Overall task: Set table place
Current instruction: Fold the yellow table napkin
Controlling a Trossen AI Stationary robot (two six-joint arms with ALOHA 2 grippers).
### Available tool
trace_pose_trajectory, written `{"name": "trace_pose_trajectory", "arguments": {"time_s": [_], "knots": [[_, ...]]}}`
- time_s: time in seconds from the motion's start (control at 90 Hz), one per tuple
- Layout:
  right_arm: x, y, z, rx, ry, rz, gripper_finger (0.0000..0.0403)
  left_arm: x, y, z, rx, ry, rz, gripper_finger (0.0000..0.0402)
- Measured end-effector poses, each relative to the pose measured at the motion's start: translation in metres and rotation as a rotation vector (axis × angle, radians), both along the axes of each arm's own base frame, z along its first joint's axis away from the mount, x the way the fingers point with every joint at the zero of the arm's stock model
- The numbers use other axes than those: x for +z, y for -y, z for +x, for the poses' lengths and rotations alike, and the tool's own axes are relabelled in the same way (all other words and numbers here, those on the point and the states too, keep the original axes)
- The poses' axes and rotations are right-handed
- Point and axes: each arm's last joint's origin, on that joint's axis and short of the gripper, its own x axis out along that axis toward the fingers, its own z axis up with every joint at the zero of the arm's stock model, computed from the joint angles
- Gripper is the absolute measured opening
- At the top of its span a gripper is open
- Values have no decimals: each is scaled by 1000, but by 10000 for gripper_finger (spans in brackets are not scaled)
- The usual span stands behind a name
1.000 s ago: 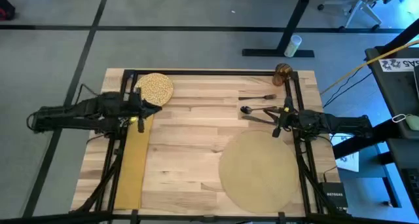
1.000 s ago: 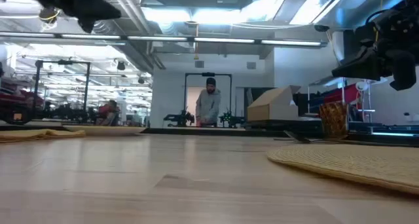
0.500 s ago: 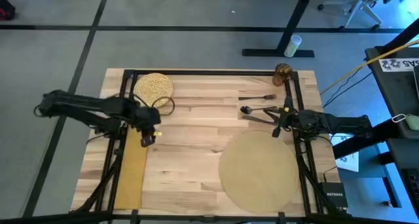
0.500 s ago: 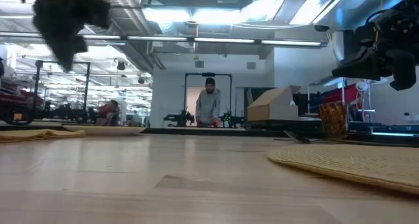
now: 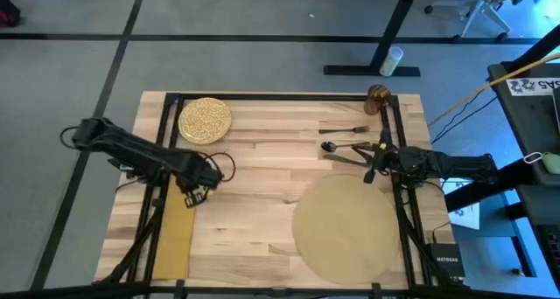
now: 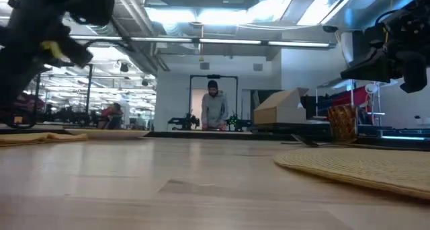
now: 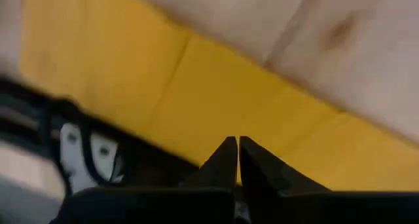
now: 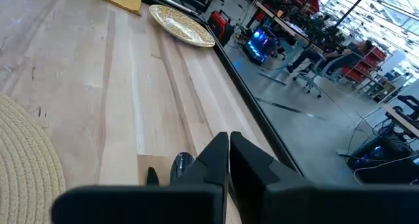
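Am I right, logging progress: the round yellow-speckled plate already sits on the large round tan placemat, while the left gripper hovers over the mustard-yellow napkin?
Not quite. The high view shows the round yellow-speckled plate alone at the table's far left corner, well apart from the large round tan placemat at the near right. The left gripper is over the mustard-yellow napkin, as you said.

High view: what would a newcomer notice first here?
The big round tan placemat lies bare at the near right of the table, while the yellow-speckled plate sits at the far left corner. The left gripper, fingers shut, hovers over the mustard-yellow napkin along the left edge.
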Motion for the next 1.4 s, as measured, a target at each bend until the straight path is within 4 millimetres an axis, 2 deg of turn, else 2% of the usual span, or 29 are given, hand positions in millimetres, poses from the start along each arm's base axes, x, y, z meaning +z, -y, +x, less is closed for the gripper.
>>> {"name": "trace_pose_trajectory", "arguments": {"time_s": [0.2,0.389,0.467,0.611,0.878,1.022,1.1,1.222,1.4], "knots": [[0,0,0,5,-9,-20,0,-14,7,8,-9,-39,33,0],[0,0,0,85,-161,-345,0,-24,11,12,-8,-89,22,0],[1,0,0,100,-174,-392,0,-30,12,12,-1,-112,-3,0],[4,-1,2,119,-123,-382,0,-41,12,8,1,-151,-37,0],[8,-3,3,199,-70,-367,0,-59,14,12,18,-21,-86,0],[8,-7,4,321,-42,-341,0,-62,12,12,35,-2,-94,0],[8,-9,4,387,-14,-289,0,-62,9,13,46,1,-99,0],[13,-10,5,395,67,-195,0,-63,2,16,48,13,-121,0],[20,-11,6,422,177,-90,0,-63,-14,28,32,115,-124,0]]}}
